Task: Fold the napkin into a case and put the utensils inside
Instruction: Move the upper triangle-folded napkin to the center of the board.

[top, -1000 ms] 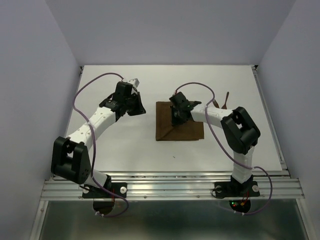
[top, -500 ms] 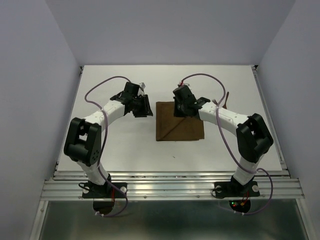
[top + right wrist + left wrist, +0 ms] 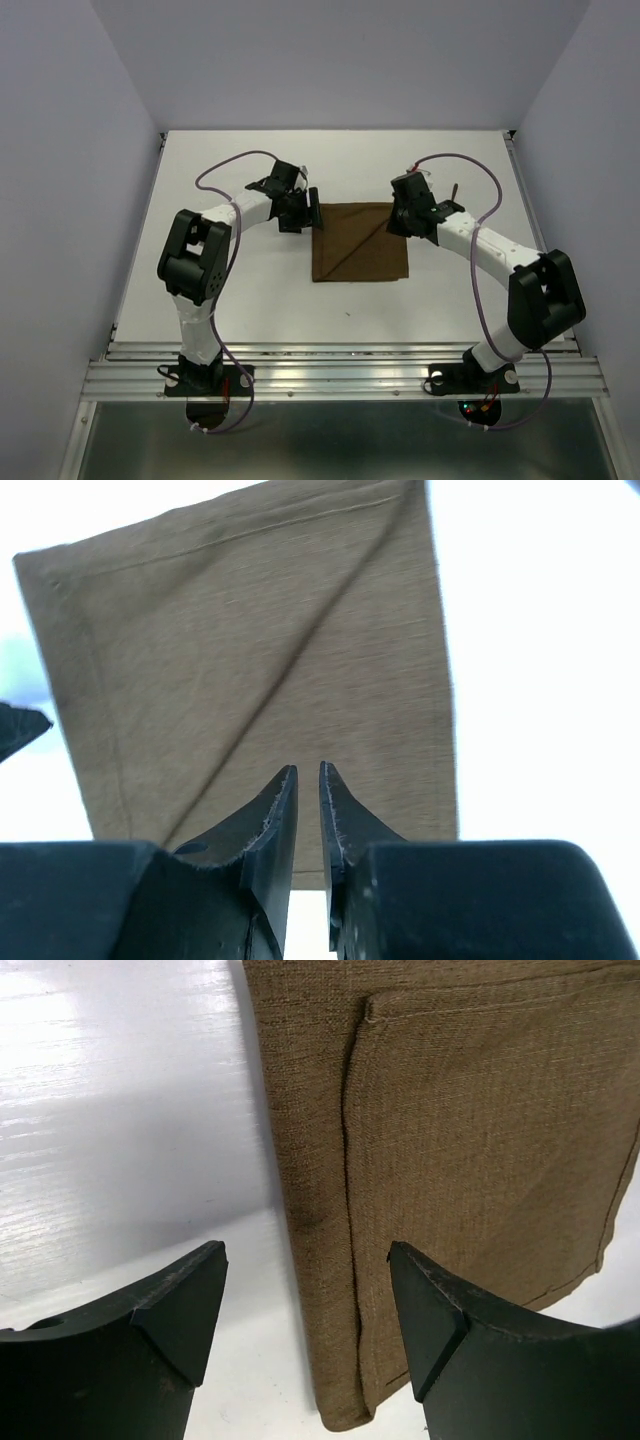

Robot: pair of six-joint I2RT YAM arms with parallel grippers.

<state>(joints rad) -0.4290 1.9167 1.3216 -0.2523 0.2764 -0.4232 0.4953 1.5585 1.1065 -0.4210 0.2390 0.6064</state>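
1. The left gripper (image 3: 305,1265) is released. Its jaws stand wide apart and empty, astride the napkin's 9 o'clock edge near the far corner.
2. The right gripper (image 3: 308,775) is barely parted, with only a slim slit between the fingers and nothing in it. It hangs over the napkin's 1 o'clock corner.
3. The napkin (image 3: 360,250) lies flat on the table (image 3: 250,290), a little toward 3 o'clock of centre. It is folded into a rough square.
4. A diagonal crease runs from the 1 o'clock corner down to the 7 o'clock corner. The left wrist view shows stacked layers, with an upper hem set in from the outer edge.
5. Done, in the inspector's judgement: the first folds only. The cloth is a broad square, not yet the narrow strip that would hold cutlery.
6. One slim dark utensil (image 3: 455,190) shows at 2 o'clock of the napkin, apart from it and partly behind the right arm. Whether it is the fork or the spoon cannot be told, and the other is not visible.
7. Left to do: the further narrowing folds, then both utensils fetched and put inside.
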